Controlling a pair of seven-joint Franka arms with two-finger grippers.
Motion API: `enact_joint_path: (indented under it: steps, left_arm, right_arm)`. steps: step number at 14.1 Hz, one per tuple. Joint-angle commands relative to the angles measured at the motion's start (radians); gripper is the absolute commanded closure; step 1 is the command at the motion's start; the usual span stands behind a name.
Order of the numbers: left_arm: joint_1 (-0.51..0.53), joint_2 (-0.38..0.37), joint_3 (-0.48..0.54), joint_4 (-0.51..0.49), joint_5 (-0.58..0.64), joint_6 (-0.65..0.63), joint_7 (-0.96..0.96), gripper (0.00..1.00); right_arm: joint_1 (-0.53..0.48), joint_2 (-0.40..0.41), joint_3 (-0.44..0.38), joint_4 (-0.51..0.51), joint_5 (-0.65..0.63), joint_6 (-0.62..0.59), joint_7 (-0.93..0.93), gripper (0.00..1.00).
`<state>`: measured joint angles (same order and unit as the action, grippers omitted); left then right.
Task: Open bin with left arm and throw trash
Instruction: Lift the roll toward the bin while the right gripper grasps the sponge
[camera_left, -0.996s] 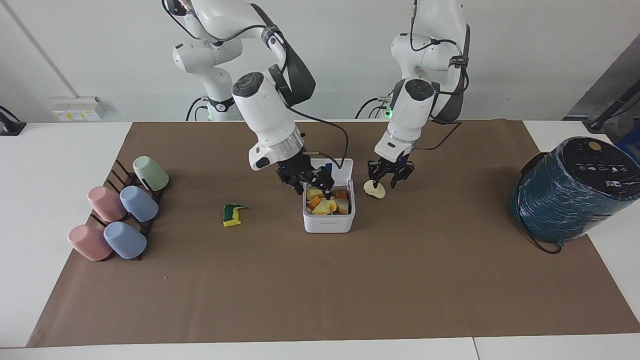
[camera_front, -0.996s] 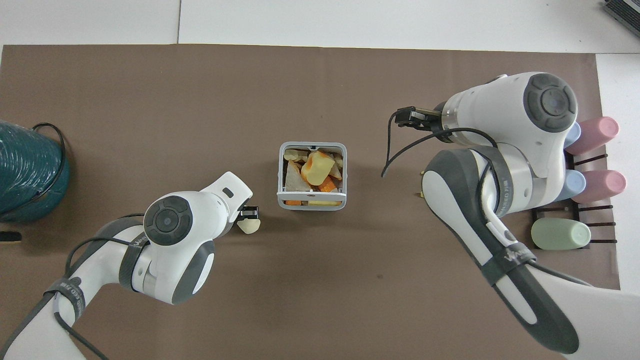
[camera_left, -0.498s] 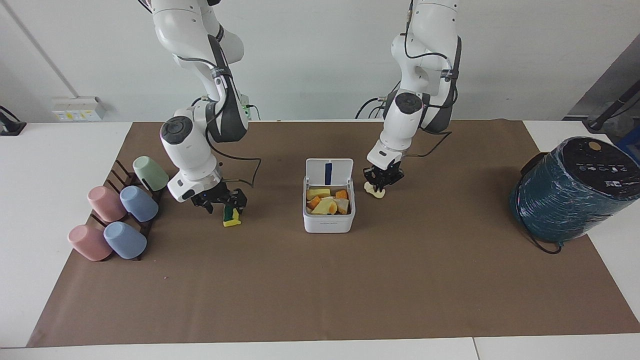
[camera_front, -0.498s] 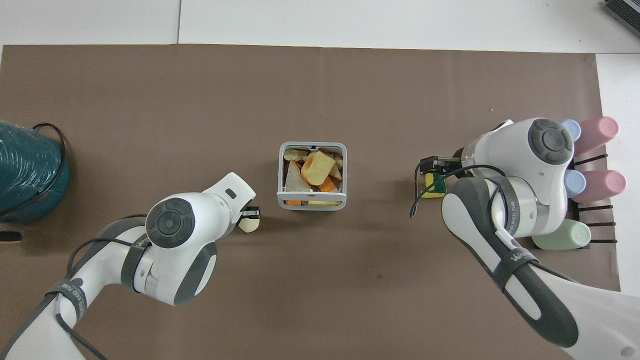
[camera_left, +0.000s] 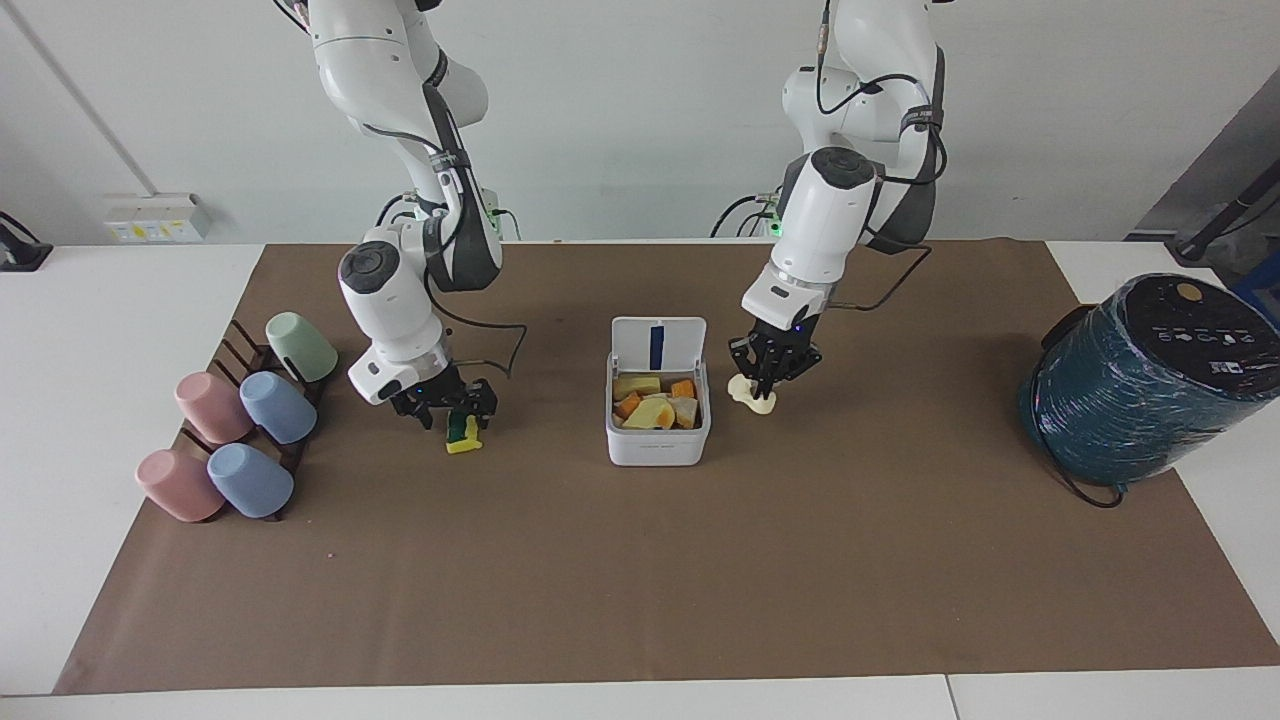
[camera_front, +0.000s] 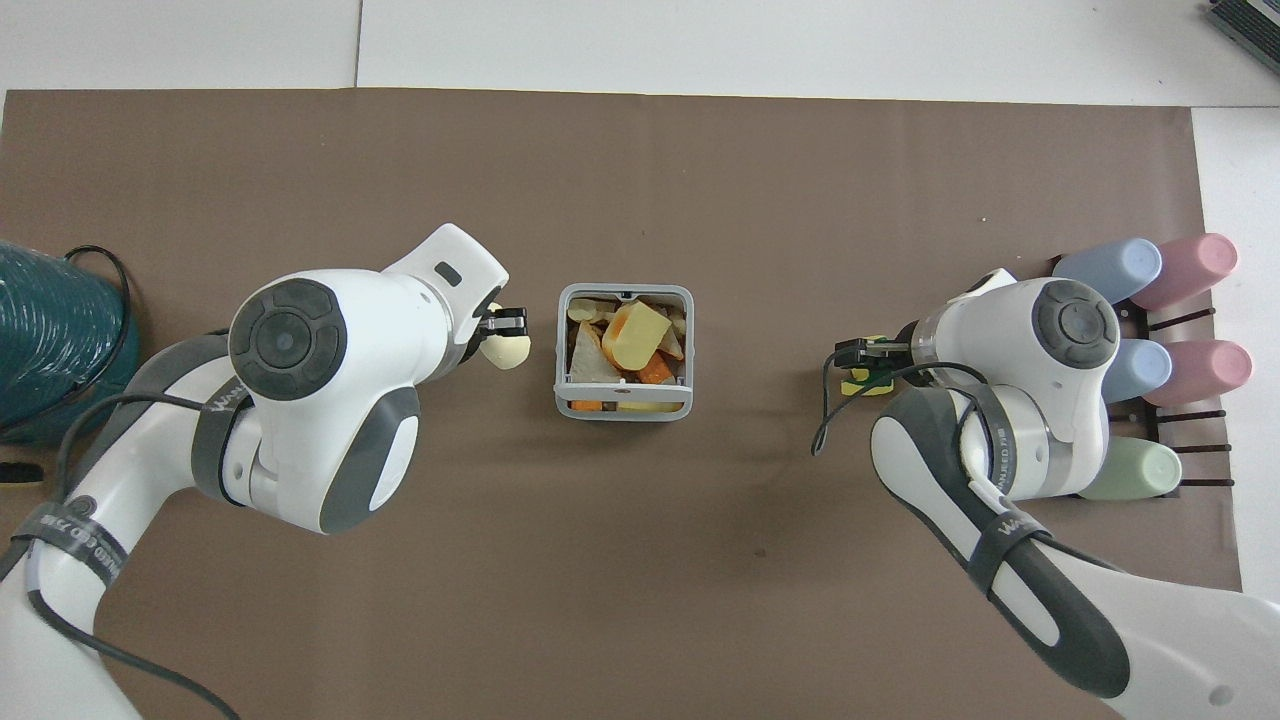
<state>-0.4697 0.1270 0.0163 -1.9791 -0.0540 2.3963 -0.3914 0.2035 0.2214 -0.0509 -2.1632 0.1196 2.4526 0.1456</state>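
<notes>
The white bin (camera_left: 657, 443) stands at the table's middle with its lid (camera_left: 657, 345) up, also in the overhead view (camera_front: 624, 408). Several yellow and orange scraps fill it, a yellow sponge chunk (camera_front: 636, 336) on top. My left gripper (camera_left: 768, 378) is shut on the pale cream lump (camera_left: 752, 394) and holds it just beside the bin, toward the left arm's end; the lump also shows in the overhead view (camera_front: 508, 350). My right gripper (camera_left: 457, 412) is down at the yellow-and-green sponge bit (camera_left: 462, 436), which rests on the mat toward the right arm's end.
Pastel cups (camera_left: 240, 430) lie on a dark rack at the right arm's end. A big teal wrapped cylinder (camera_left: 1140, 380) stands at the left arm's end. A brown mat (camera_left: 640, 580) covers the table.
My right gripper left the bin and came down at the sponge bit. My left gripper closed on the cream lump and lifted it beside the bin.
</notes>
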Motion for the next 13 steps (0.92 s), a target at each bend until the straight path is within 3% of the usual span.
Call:
enact_joint_path:
  steps: [1, 3, 4, 7, 9, 10, 11, 12, 13]
  left_arm:
    - [0.013, 0.074, -0.006, 0.115, -0.012, -0.039, 0.012, 1.00]
    - [0.000, 0.083, -0.009, 0.146, -0.049, -0.058, 0.011, 1.00]
    - [-0.006, 0.085, -0.013, 0.152, -0.090, -0.063, 0.011, 1.00]
    - [-0.049, 0.083, -0.021, 0.152, -0.161, -0.059, 0.006, 1.00]
    - [-0.075, 0.083, -0.022, 0.151, -0.185, -0.055, 0.005, 1.00]
    - [-0.085, 0.083, -0.022, 0.151, -0.185, -0.049, 0.008, 0.93]
    - [-0.098, 0.083, -0.021, 0.151, -0.185, -0.046, 0.009, 0.52]
    - [-0.101, 0.083, -0.021, 0.151, -0.185, -0.046, 0.008, 0.23]
    - [-0.105, 0.082, -0.021, 0.152, -0.185, -0.049, 0.008, 0.20]
  right_arm:
    - [-0.009, -0.017, 0.006, -0.032, -0.020, 0.014, -0.020, 0.49]
    - [-0.009, -0.014, 0.006, -0.037, -0.020, 0.014, -0.018, 0.90]
    - [-0.010, -0.014, 0.006, -0.037, -0.020, 0.010, -0.017, 1.00]
    - [-0.016, -0.013, 0.006, -0.021, -0.020, -0.010, -0.014, 1.00]
    - [-0.018, -0.023, 0.006, 0.040, -0.015, -0.108, 0.011, 1.00]
    - [-0.022, -0.033, 0.006, 0.092, -0.014, -0.189, 0.038, 1.00]
    - [-0.023, -0.045, 0.006, 0.147, -0.009, -0.272, 0.060, 1.00]
    - [-0.023, -0.048, 0.006, 0.205, -0.005, -0.346, 0.084, 1.00]
    - [-0.024, -0.051, 0.006, 0.257, -0.003, -0.410, 0.113, 1.00]
